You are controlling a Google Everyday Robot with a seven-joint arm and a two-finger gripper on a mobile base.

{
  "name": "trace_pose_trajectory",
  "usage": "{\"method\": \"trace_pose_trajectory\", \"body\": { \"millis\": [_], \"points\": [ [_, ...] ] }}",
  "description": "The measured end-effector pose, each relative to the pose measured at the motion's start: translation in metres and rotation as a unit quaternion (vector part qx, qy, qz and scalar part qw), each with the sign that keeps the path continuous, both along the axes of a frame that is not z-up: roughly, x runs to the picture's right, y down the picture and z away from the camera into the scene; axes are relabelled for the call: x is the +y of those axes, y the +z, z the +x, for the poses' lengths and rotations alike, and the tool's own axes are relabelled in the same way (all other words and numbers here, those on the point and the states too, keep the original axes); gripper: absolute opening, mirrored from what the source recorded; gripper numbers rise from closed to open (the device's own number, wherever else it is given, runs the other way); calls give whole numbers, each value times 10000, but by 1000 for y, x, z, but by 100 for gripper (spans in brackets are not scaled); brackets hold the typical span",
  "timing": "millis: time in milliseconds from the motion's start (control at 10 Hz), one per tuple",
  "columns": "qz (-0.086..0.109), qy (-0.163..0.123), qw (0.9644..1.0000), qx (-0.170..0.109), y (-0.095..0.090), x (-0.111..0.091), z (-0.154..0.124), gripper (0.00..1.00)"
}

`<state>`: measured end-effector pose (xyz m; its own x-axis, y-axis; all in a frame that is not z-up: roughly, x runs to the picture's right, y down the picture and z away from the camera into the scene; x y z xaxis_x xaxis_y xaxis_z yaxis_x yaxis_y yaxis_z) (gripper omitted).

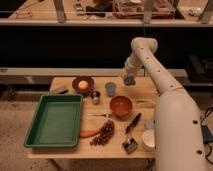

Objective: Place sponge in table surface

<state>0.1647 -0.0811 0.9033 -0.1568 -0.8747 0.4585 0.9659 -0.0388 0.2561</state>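
Light wooden table surface, green tray near left, grapes and carrot beside it, orange bowl mid-table, blue-grey cup behind, gripper above far right edge, fingers pressed on the sponge.

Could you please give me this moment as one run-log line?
claw: shut on sponge, above far right of table | sponge: not yet placed | cup: left of claw | tray: near left
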Motion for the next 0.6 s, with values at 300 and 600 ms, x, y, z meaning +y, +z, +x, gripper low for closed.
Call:
{"method": "trace_pose_trajectory", "body": {
  "millis": [300,600],
  "points": [
    [-120,191,9995,224,16,8,16,0],
    [-287,342,9985,317,26,23,23,0]
  ]
}}
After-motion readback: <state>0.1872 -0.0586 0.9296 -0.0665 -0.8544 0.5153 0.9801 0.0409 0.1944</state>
